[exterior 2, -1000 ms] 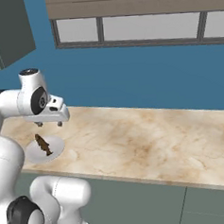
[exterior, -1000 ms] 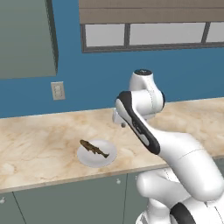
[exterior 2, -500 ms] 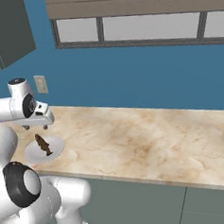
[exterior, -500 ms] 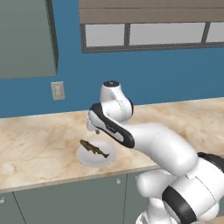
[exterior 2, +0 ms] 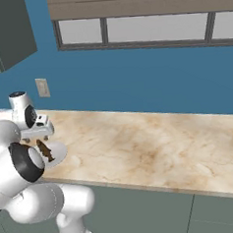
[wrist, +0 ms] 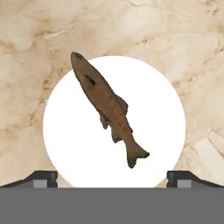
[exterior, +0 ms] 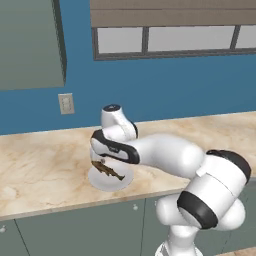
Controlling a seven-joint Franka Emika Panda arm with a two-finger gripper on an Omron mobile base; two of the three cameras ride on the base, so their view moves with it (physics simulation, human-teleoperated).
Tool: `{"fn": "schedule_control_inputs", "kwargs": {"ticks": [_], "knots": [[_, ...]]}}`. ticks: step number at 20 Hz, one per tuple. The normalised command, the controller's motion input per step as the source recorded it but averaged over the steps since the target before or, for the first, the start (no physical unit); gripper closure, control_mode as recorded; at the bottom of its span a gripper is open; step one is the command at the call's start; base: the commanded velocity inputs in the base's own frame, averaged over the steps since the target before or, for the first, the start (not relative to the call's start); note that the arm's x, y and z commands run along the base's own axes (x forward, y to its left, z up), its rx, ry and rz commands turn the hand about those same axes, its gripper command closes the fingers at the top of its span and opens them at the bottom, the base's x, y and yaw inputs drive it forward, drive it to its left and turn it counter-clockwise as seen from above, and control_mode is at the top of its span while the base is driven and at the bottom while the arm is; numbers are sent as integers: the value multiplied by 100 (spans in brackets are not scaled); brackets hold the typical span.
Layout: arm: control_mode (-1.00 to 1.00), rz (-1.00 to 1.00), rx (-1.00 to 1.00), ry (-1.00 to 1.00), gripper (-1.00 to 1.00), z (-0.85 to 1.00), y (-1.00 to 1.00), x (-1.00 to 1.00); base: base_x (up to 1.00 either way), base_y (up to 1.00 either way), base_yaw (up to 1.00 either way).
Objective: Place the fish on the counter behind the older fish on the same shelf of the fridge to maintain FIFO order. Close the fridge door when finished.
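Gripper [wrist: 112,178] spread wide above the fish [wrist: 108,105] (lying askew between the tips): slender body may skid across the plate [wrist: 65,144] on closing.

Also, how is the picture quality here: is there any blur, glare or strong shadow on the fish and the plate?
Hand view: sharp and evenly lit, the fish crisp on the plate, no glare, hardly any shadow. Left base view: soft, the fish small with little detail. Right base view: flat light, the arm covers part of the plate, and the counter has no reflections.
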Motion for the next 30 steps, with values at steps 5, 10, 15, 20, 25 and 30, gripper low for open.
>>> {"fn": "schedule_control_inputs", "kwargs": {"ticks": [5, 10, 15, 20, 25, 30], "knots": [[-100, 4, -6, 6, -100, -60, 10, 42, 0, 0, 0], [-100, 5, -3, 10, -100, -63, 3, 39, 0, 0, 0], [-100, 5, 0, 9, -100, -47, 1, 31, 0, 0, 0], [-100, 6, 0, 5, -100, -40, 6, 37, 0, 0, 0], [-100, 5, -3, 2, 100, -42, 12, 9, 0, 0, 0], [-100, 0, -3, 1, 100, -28, 2, -7, 0, 0, 0]]}}
